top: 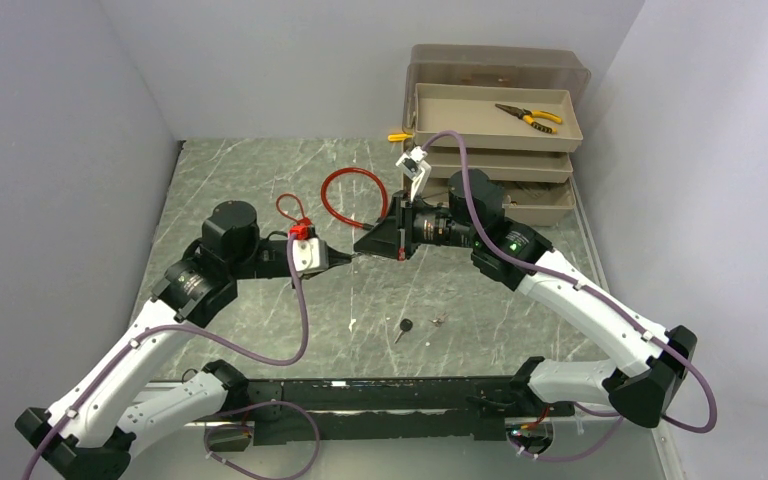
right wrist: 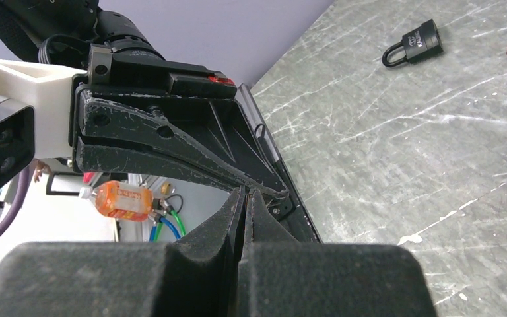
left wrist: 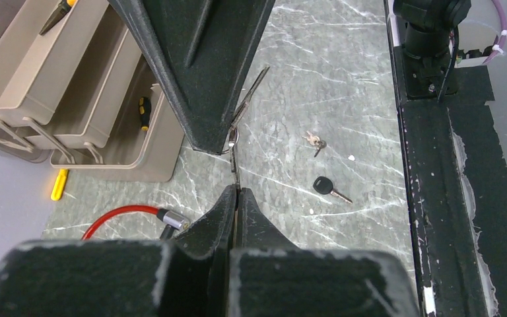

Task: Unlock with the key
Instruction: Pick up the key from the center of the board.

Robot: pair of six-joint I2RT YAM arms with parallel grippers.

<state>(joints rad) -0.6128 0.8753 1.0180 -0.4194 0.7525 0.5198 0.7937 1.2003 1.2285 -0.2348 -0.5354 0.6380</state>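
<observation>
A thin metal key (left wrist: 235, 173) on a small ring (left wrist: 232, 139) is stretched between both grippers above the middle of the table. My left gripper (left wrist: 237, 190) is shut on the key's lower end. My right gripper (left wrist: 228, 135) points at it tip to tip, shut on the ring end, where a second thin blade (left wrist: 256, 86) runs along its finger. In the top view the two grippers meet, left (top: 346, 258) and right (top: 364, 247). A black padlock (right wrist: 414, 43) lies on the table in the right wrist view. The left arm hides it in the top view.
A black-headed key (top: 403, 326) and a small pair of keys (top: 440, 320) lie near the front. A red cable loop (top: 345, 195) and a red lock (top: 300, 231) are behind the grippers. Tan stacked trays (top: 490, 135) with pliers (top: 528, 117) stand at the back right.
</observation>
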